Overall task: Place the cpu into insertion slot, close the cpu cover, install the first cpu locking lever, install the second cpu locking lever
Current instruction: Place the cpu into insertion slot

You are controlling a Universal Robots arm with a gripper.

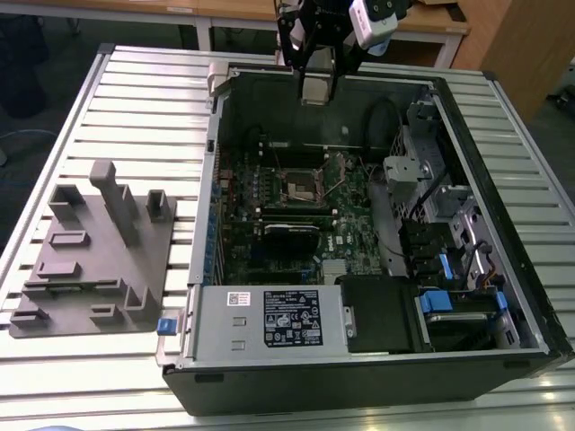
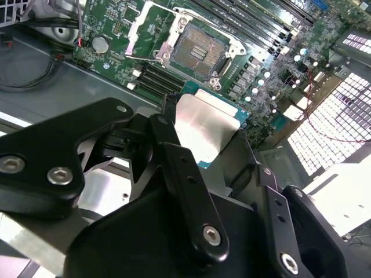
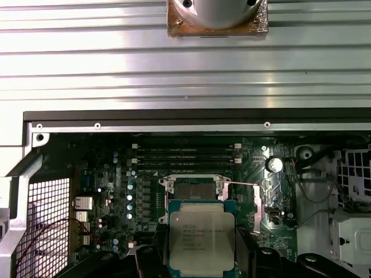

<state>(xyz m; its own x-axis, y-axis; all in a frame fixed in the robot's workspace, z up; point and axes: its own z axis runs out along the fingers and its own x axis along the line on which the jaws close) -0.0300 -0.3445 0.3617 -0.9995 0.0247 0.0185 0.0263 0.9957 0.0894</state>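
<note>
Exterior view: the gripper point(image 1: 315, 83) hangs high over the open computer case point(image 1: 359, 386), seen against its far wall. The arm drops in from above, tool pointing roughly straight down at the green motherboard point(image 1: 238, 224). The case lies on a slatted table point(image 1: 135, 99). A grey fixture block point(image 1: 94, 260) sits well apart, at the exterior view's left.

Fingers point(image 2: 174, 156) are drawn in narrow on the cpu point(image 3: 202, 237), pinching two opposite edges. The chip is held flat, metal top toward the wrist cameras. Judged reason: underside faces the board, so it can go down square.

The insertion slot point(image 3: 194, 192) is bare, contacts exposed. In the first wrist view it sits just past the chip's edge, so the cpu looks close to overhead but not aligned, and well above the board.

The cpu cover point(image 2: 134, 32) appears swung back beside the slot, probably to keep the socket clear. The levers appear released and swung up. The cpu is picked up but not inserted yet.
</note>
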